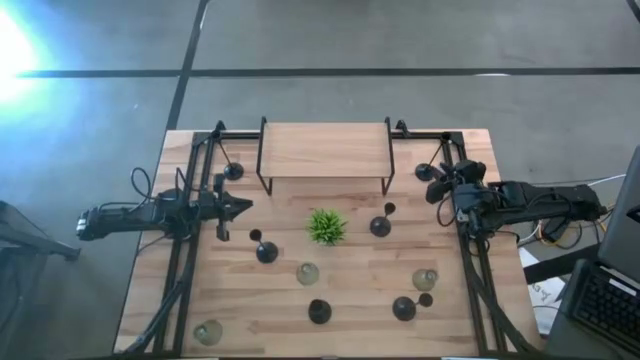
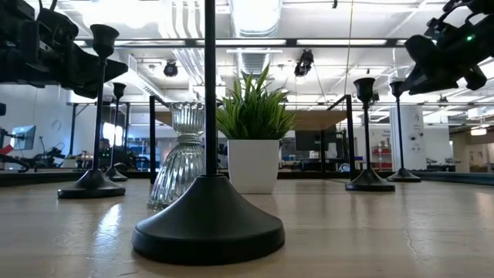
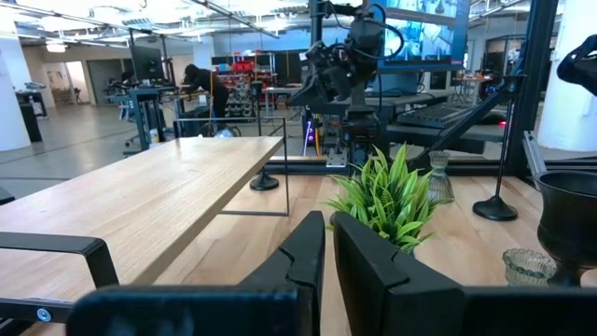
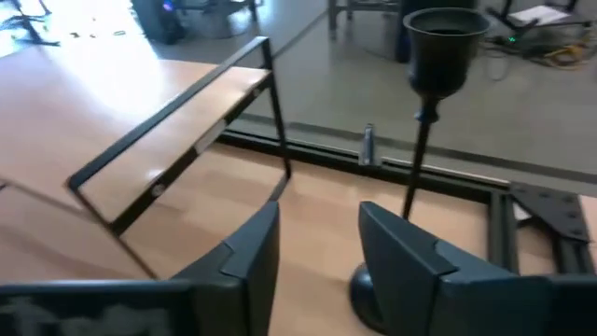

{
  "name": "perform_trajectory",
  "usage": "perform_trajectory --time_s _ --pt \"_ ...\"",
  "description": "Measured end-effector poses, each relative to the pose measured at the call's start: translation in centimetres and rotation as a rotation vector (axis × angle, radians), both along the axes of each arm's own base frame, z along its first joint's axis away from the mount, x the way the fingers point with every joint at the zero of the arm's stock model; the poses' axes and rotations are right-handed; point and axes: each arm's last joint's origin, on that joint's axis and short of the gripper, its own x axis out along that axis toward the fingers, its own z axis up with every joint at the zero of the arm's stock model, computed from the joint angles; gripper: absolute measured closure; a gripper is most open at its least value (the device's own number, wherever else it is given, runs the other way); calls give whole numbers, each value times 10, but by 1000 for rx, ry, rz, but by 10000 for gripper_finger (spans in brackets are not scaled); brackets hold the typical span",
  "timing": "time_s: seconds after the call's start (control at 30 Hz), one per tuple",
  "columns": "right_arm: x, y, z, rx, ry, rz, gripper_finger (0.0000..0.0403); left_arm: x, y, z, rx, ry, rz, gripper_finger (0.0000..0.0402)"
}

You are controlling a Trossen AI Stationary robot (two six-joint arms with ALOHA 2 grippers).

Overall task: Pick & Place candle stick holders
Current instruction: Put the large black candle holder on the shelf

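Observation:
Several slim black candle stick holders stand on their round bases on the wooden table (image 1: 200,290), among them one at the far right (image 1: 425,172), one right of the plant (image 1: 381,225) and one at the near middle (image 1: 318,311). Three squat glass holders (image 1: 308,272) (image 1: 424,278) (image 1: 208,332) stand near the front. My right gripper (image 4: 317,252) is open above the table; the far-right black holder's stem (image 4: 417,177) stands just beyond one finger, untouched. My left gripper (image 3: 326,257) hovers at the table's left, shut and empty, pointing toward the plant.
A small green plant in a white pot (image 1: 326,226) stands mid-table. A raised wooden shelf on a black frame (image 1: 325,150) spans the far middle. Black rails (image 1: 470,280) run along the table's left and right sides. A black holder's cup (image 3: 569,210) stands close beside my left gripper.

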Motion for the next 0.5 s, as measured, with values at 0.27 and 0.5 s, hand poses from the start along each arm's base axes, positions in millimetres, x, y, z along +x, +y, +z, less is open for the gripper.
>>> perform_trajectory --time_s 0.27,0.5 --pt "4 -9 -3 -31 84 -116 207 0 0 0 0 0 0 369" --pt "11 -20 -12 -15 103 -216 208 0 0 0 0 0 0 369"
